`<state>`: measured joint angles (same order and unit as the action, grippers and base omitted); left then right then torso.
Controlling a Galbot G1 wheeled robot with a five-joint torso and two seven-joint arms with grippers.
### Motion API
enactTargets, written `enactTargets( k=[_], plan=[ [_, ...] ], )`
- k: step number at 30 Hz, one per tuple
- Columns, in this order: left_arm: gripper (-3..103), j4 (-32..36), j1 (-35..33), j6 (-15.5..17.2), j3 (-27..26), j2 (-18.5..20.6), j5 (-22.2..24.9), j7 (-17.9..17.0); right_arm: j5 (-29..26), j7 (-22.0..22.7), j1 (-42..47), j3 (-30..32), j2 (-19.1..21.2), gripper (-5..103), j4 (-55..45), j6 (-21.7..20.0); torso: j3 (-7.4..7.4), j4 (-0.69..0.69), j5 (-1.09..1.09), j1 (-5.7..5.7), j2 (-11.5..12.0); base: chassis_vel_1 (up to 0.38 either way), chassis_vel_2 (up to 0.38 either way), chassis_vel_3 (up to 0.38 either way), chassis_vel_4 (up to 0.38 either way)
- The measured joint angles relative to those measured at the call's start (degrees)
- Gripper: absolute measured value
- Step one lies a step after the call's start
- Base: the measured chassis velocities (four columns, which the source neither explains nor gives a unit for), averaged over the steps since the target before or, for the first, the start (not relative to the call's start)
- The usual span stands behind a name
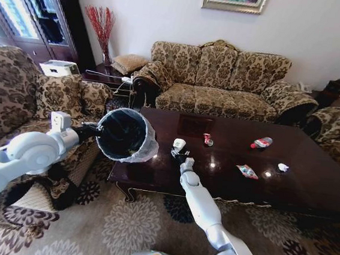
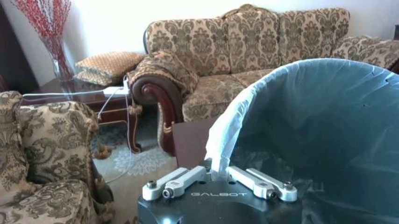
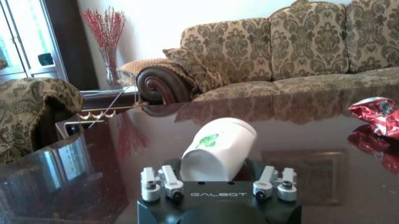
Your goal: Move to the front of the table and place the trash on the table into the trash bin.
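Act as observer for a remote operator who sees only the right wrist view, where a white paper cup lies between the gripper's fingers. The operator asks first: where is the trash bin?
Observer: The trash bin is by the left front corner of the table, tipped, with its mouth toward the head camera.
Operator: What holds it?
Observer: The left gripper, shut on its bag-lined rim.
Operator: What trash lies beyond my crushed can?
Observer: A bottle, a wrapper and crumpled paper, on the table's right half.
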<state>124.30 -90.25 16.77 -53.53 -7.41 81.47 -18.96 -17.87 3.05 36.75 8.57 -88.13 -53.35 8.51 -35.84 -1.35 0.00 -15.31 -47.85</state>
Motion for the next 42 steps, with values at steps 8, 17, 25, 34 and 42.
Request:
enactTargets(
  k=[8,17,25,34,42],
  plan=[
    [0,0.15,-0.09,-0.02,-0.01,-0.18,0.0,0.01,0.12,0.06,0.53,0.13,0.23,46,-0.99,-0.39,0.0,0.0,0.0,0.0,0.0,0.0,0.0,0.0,0.0],
    [0,0.55,-0.58,0.04,-0.36,-0.44,-0.17,0.02,-0.69,0.01,4.51,0.23,2.78,40,-9.53,-0.89,0.0,-0.02,0.0,0.0,0.0,0.0,0.0,0.0,0.0],
    [0,-0.2,-1.05,2.37,-1.12,3.03,1.53,-0.81,-12.27,-4.5,15.75,0.95,14.64,40,-43.44,-0.9,0.01,0.02,0.01,0.0,0.0,0.0,0.0,0.0,0.0],
    [0,5.86,-1.87,8.13,-1.14,9.09,7.25,-3.42,-23.26,-15.23,20.84,0.18,24.88,39,-73.08,-4.0,0.02,0.0,0.01,0.01,-0.01,0.0,0.0,0.0,0.0],
    [0,11.13,0.22,10.29,-1.03,13.27,13.26,-4.72,-20.43,-20.45,21.87,-5.03,26.19,39,-79.18,-4.86,0.01,-0.01,0.02,0.01,-0.01,0.0,0.0,0.0,0.0]
  ],
)
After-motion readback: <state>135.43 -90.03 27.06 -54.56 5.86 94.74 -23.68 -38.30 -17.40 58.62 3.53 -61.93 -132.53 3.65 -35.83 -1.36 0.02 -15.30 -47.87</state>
